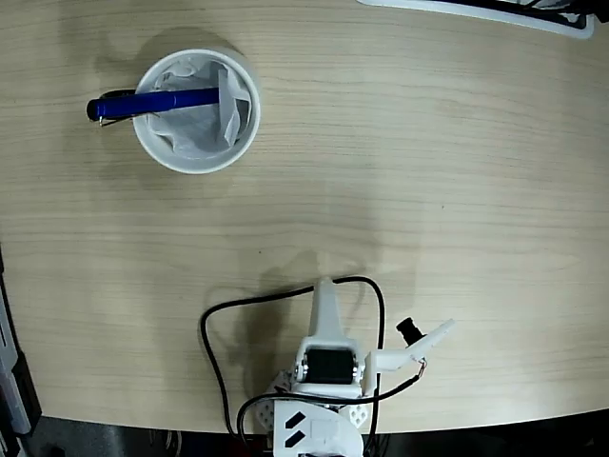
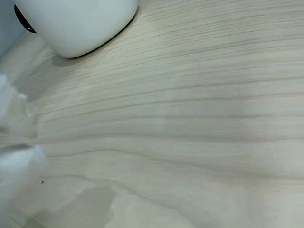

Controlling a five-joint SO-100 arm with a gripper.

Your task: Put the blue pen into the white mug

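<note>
While the arm is sitting folded at the near edge of the tabletop (image 1: pixel 428 171), well apart from the white mug (image 1: pixel 197 111), its tool (image 1: pixel 325 297) is pointing toward the mug as one pale tapered shape in the fixed view, and I cannot tell whether its fingers are parted; it is carrying nothing that shows. In the wrist view blurred white bits are showing at the left edge and the mug at the top left. A black cable (image 1: pixel 221 314) is looping beside the arm's base, away from the mug. The blue pen (image 1: pixel 152 103) is resting across the mug's rim, its glossy barrel dipping into the crumpled white paper lining (image 1: pixel 195 119) inside the mug while the clip end is jutting out past the mug's left wall. Judging by that, the pen is lodging at a slant because it is too long to drop fully in. The mug is looking smooth and round, the tabletop pale, wood-grained and matt.
</note>
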